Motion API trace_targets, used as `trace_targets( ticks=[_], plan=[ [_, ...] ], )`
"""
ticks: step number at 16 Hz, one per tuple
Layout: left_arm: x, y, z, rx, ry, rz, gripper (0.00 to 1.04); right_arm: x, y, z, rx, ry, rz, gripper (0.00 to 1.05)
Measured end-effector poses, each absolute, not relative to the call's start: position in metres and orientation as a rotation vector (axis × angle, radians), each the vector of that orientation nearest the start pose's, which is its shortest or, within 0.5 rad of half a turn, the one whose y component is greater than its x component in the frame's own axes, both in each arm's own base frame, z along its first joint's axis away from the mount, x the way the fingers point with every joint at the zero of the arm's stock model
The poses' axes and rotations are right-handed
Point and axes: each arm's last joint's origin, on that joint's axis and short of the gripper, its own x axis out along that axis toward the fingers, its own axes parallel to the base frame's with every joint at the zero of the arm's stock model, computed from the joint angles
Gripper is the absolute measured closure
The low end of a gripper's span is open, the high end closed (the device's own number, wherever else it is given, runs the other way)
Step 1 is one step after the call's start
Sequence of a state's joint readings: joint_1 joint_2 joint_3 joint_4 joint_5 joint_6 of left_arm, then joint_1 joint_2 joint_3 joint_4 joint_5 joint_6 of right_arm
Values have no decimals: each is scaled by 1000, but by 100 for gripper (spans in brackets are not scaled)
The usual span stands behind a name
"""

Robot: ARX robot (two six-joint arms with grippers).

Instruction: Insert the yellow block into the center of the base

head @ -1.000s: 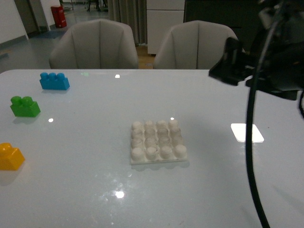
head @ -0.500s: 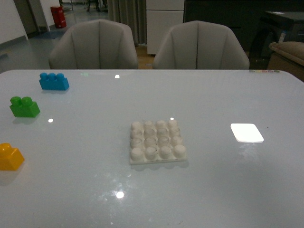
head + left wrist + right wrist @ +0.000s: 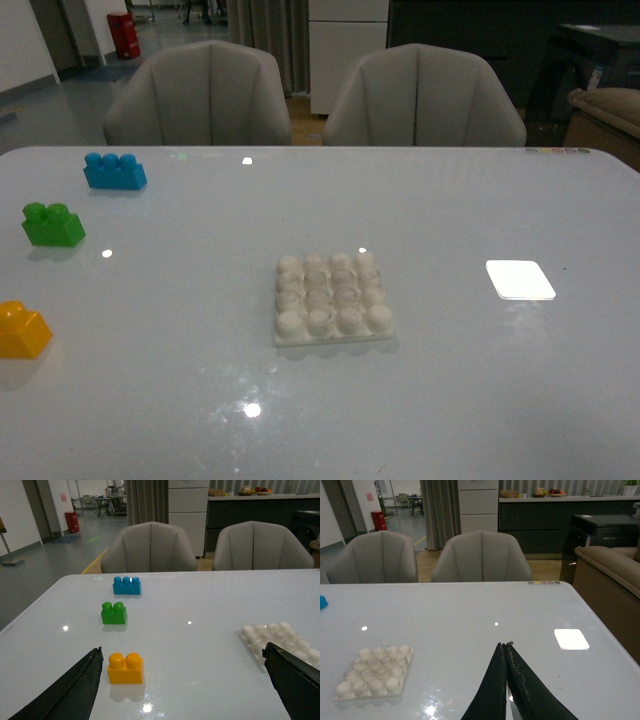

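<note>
Left gripper (image 3: 182,652), jaws released, should straddle the small yellow-orange two-stud plastic brick (image 3: 125,668) squarely; right gripper (image 3: 504,647) jaws rest clenched, empty.

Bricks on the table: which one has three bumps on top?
The blue brick. The green brick and yellow brick each have only two bumps.

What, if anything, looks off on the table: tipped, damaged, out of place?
Nothing stands out. The yellow block, green brick and blue brick sit upright, studs up, spaced apart on the left. The base lies flat in the middle, nothing on it. A bright white rectangle glows flat to its right.
</note>
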State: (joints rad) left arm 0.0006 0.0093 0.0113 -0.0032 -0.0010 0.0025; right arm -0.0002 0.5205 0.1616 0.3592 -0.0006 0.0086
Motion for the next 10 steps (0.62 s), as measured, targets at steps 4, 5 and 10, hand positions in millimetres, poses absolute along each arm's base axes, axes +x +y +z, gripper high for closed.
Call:
trace_targets(
  ticks=[4, 5, 10],
  plan=[
    [98, 0, 166, 2, 2, 2, 7, 127, 0, 190, 6, -2, 0, 103],
    [98, 0, 166, 2, 2, 1, 7, 125, 0, 187, 6, -1, 0, 103],
    [98, 0, 166, 2, 1, 1, 7, 115, 0, 178, 6, -4, 0, 103]
  ],
)
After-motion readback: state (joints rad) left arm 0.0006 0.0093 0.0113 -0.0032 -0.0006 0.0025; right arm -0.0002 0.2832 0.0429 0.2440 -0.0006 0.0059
